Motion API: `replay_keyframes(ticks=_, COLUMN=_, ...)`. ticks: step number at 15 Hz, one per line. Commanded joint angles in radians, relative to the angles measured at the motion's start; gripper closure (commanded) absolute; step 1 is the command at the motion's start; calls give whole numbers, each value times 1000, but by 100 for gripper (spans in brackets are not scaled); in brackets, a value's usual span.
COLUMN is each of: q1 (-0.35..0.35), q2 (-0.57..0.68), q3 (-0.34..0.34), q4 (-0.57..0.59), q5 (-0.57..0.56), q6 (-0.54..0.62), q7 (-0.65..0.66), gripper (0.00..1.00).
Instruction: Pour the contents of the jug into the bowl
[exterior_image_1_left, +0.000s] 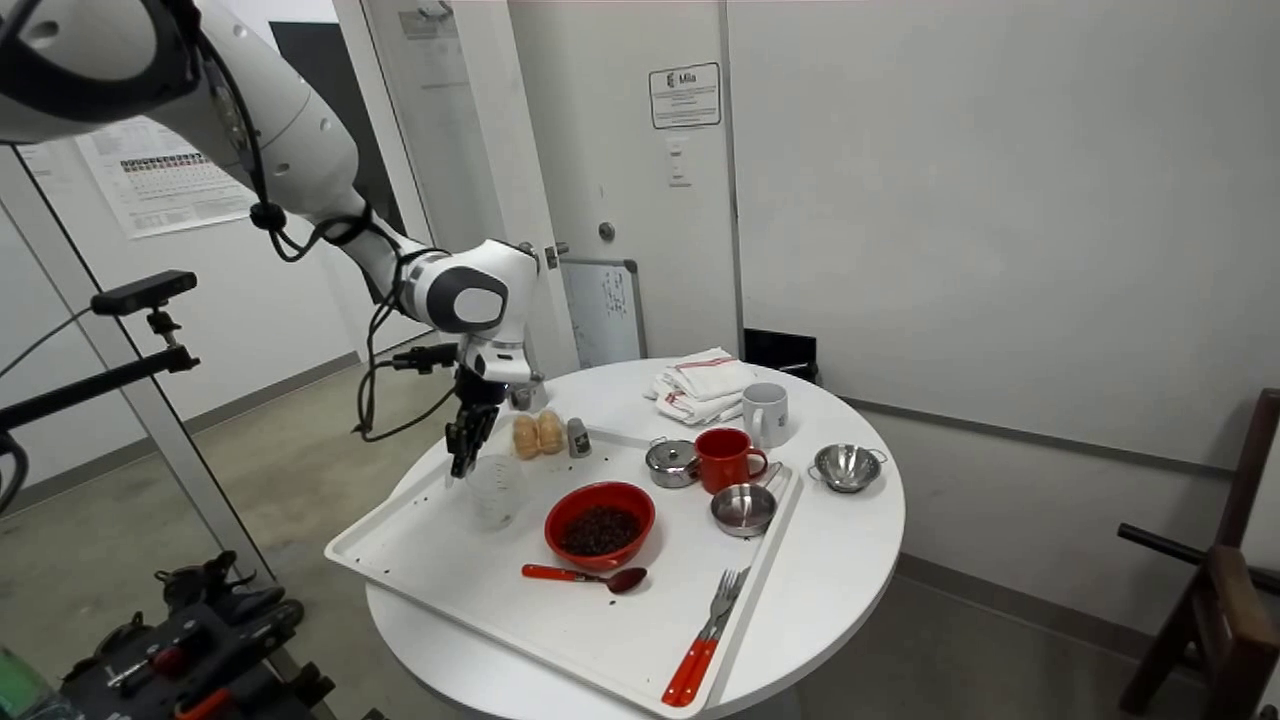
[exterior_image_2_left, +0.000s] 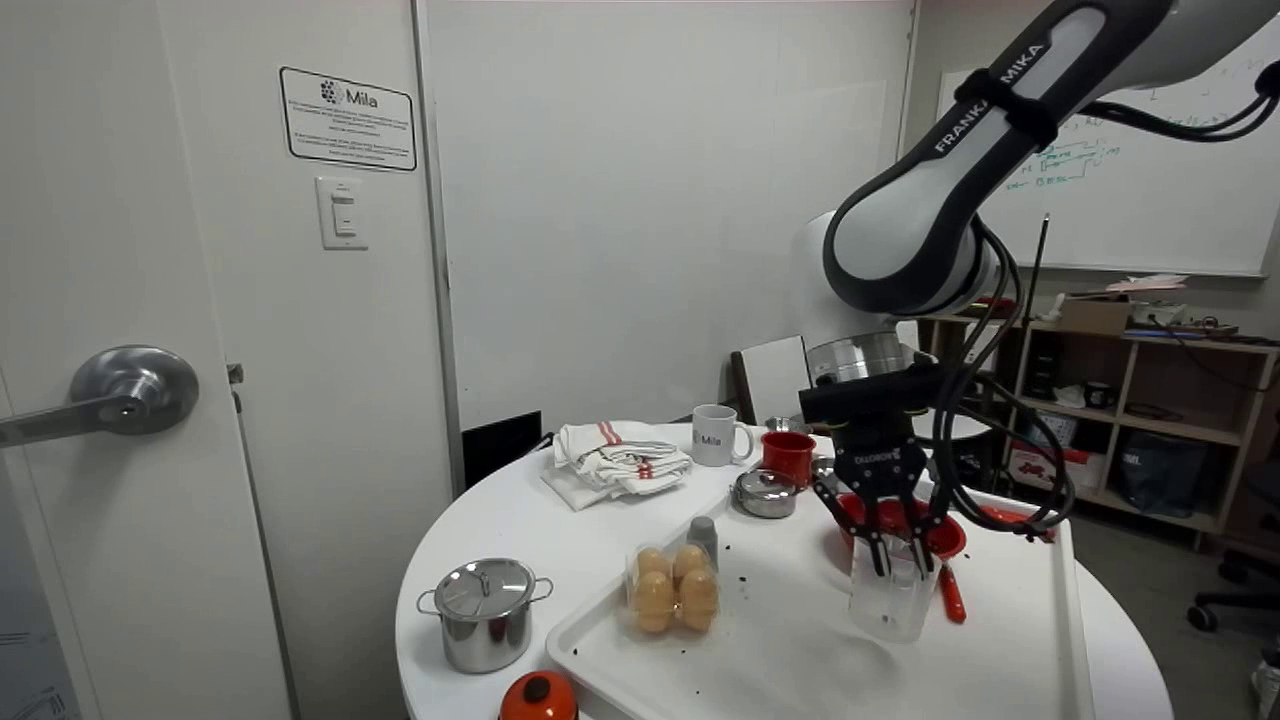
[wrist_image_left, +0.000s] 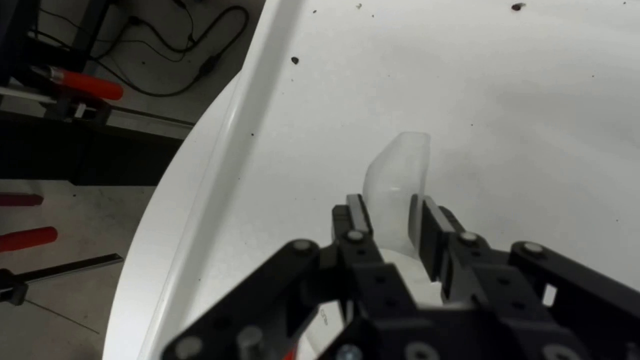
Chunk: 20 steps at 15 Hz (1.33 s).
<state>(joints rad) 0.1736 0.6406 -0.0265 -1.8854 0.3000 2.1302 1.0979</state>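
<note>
The jug (exterior_image_1_left: 497, 495) is a small translucent cup-shaped container with a handle. It shows at the tray's left in an exterior view and also here (exterior_image_2_left: 890, 605), slightly tilted, with a few dark specks low inside. I cannot tell whether its base touches the tray. My gripper (exterior_image_1_left: 460, 466), also visible here (exterior_image_2_left: 901, 568), points down at the jug. In the wrist view the jug's handle (wrist_image_left: 400, 165) fills the gap between the fingers (wrist_image_left: 392, 202). The red bowl (exterior_image_1_left: 635, 503) holds many small dark pieces and stands beside the jug. In an exterior view the bowl (exterior_image_2_left: 952, 538) is partly behind my gripper.
The white tray (exterior_image_1_left: 450, 580) carries a red-handled spoon (exterior_image_1_left: 560, 573), fork and knife (exterior_image_1_left: 700, 650), metal pot (exterior_image_1_left: 672, 465), red mug (exterior_image_1_left: 725, 460) and small pan (exterior_image_1_left: 743, 510). An egg carton (exterior_image_2_left: 675, 600) and grey shaker (exterior_image_2_left: 703, 535) stand near its edge. Cloths (exterior_image_2_left: 615, 465) lie beyond.
</note>
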Motion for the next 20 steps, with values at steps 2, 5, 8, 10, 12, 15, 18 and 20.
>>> replay_keyframes(ticks=2, q1=-3, q2=42, q3=8, q4=23, q5=1, q6=51, q7=39, gripper=90)
replay_keyframes(ticks=5, q1=-1, q2=65, q3=6, q4=29, q5=-3, q6=65, q7=52, gripper=91)
replay_keyframes(ticks=8, q1=-2, q2=77, q3=7, q4=36, q5=-1, q6=59, q7=63, gripper=46)
replay_keyframes(ticks=10, q1=-3, q2=77, q3=9, q4=36, q5=-1, q6=58, q7=69, gripper=33)
replay_keyframes(ticks=12, q1=-9, q2=61, q3=17, q4=24, q5=7, q6=53, q7=59, gripper=17)
replay_keyframes(ticks=15, q1=-27, q2=20, q3=33, q4=3, q5=11, q6=-9, q7=20, gripper=1)
replay_keyframes(ticks=18, q1=-12, q2=49, q3=23, q4=21, q5=-4, q6=10, q7=44, gripper=1)
replay_keyframes(ticks=20, q1=-14, q2=40, q3=24, q4=19, q5=-4, q6=3, q7=43, gripper=0)
